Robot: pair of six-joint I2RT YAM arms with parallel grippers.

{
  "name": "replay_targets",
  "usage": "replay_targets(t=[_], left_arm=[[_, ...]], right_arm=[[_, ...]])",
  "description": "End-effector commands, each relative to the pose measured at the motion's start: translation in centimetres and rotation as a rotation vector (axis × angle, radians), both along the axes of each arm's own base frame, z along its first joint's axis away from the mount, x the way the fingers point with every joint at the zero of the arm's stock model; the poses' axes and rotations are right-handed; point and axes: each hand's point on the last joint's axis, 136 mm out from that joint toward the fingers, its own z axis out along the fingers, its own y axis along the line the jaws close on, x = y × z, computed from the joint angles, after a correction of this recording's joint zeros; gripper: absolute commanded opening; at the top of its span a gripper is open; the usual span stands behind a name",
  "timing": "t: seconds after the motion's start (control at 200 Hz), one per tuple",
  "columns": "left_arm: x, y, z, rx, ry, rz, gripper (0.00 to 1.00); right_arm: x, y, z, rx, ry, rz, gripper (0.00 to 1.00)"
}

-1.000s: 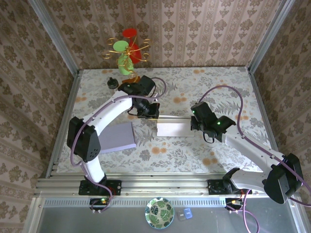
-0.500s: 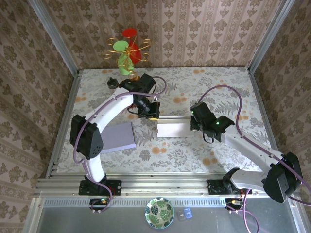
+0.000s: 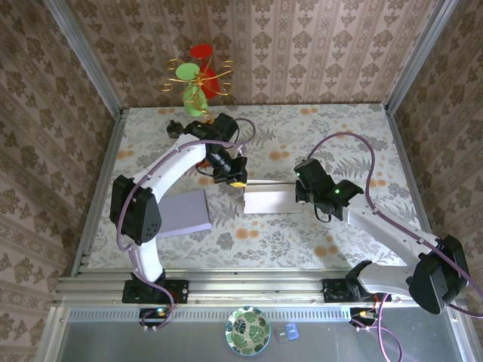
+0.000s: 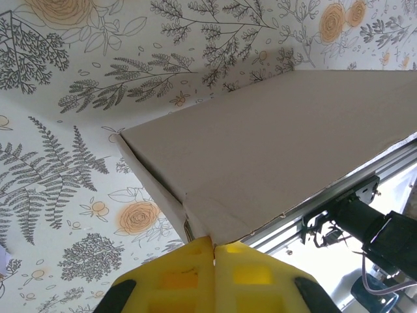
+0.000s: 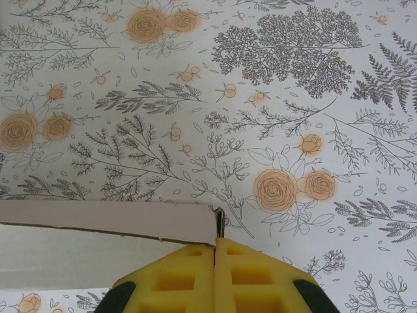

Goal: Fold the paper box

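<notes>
The paper box (image 3: 269, 200) lies pale and partly flat in the middle of the flowered table. My left gripper (image 3: 235, 179) is at its far left corner and shut on a flap. In the left wrist view the yellow fingertips (image 4: 214, 242) pinch the edge of a raised brown panel (image 4: 273, 143). My right gripper (image 3: 303, 197) holds the box's right end. In the right wrist view its yellow fingertips (image 5: 215, 242) are shut on the corner of the box wall (image 5: 104, 222), which stands upright on the table.
A lavender flat sheet (image 3: 183, 213) lies to the left of the box. A green and red pinwheel ornament (image 3: 198, 79) and a black knob (image 3: 175, 128) stand at the back left. Metal rails (image 3: 241, 288) edge the table. A patterned plate (image 3: 247, 330) sits below the front rail.
My left gripper has turned slightly in place while still holding the flap. The right arm and the box body have hardly moved.
</notes>
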Motion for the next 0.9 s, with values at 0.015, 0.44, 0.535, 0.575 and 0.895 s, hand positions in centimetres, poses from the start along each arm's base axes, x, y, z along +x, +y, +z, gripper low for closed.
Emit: replay_targets(t=[0.015, 0.44, 0.535, 0.575, 0.895], left_arm=[[-0.4, -1.4, 1.0, -0.072, 0.030, -0.023, 0.00], [-0.6, -0.3, 0.4, -0.072, -0.093, -0.140, 0.00], [-0.7, -0.1, 0.0, -0.074, -0.130, -0.154, 0.00], [-0.7, 0.1, 0.0, -0.073, -0.149, -0.158, 0.00], [-1.7, -0.2, -0.7, -0.060, -0.236, -0.220, 0.00]], right_arm=[[-1.2, 1.2, -1.7, 0.014, 0.076, 0.031, 0.00], [-1.4, 1.1, -1.6, 0.024, 0.060, 0.033, 0.00], [-1.5, 1.1, -1.5, 0.028, 0.053, 0.034, 0.00], [-1.5, 1.2, -1.5, 0.030, 0.049, 0.035, 0.00], [-2.1, 1.0, -1.8, 0.033, 0.041, 0.034, 0.00]])
